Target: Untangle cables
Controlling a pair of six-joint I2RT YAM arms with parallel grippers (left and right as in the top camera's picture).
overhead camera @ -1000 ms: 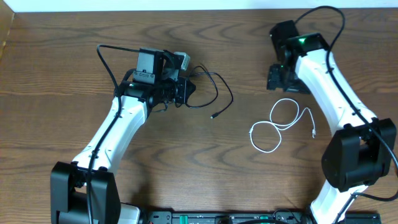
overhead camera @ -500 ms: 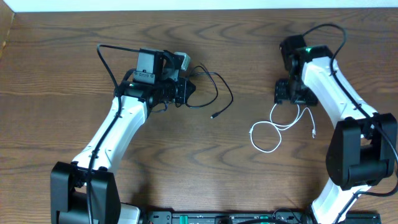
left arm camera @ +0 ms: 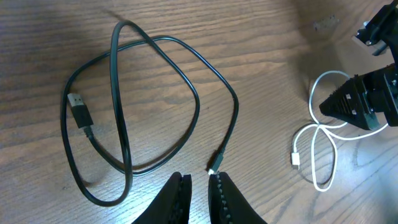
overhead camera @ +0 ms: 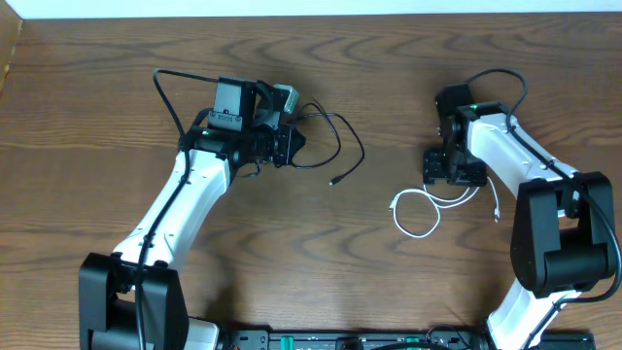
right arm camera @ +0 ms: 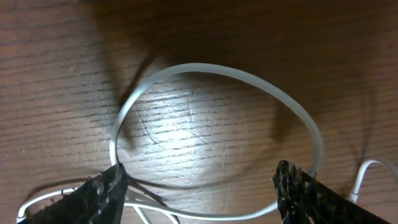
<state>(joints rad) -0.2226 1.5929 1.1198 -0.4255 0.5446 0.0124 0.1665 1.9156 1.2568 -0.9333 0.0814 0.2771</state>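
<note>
The black cable (overhead camera: 360,144) lies in loose loops on the wooden table, just right of my left gripper (overhead camera: 297,140). From the left wrist the black cable (left arm camera: 118,106) spreads ahead of that gripper (left arm camera: 198,182), which is slightly open and empty, with one small plug just past its tips. The white cable (overhead camera: 394,209) lies apart at the right. My right gripper (overhead camera: 453,171) hangs low over its upper loop. In the right wrist view that gripper (right arm camera: 202,183) is open, its fingers straddling the white cable's loop (right arm camera: 211,65). The white cable (left arm camera: 319,126) also shows from the left wrist.
Thick black wires run along both white arms. The table's far edge (overhead camera: 311,14) meets a white wall. A black base bar (overhead camera: 350,340) sits at the near edge.
My right arm has swung toward the near side and come down over the white cable's upper loop. The left arm and the black cable have stayed put.
</note>
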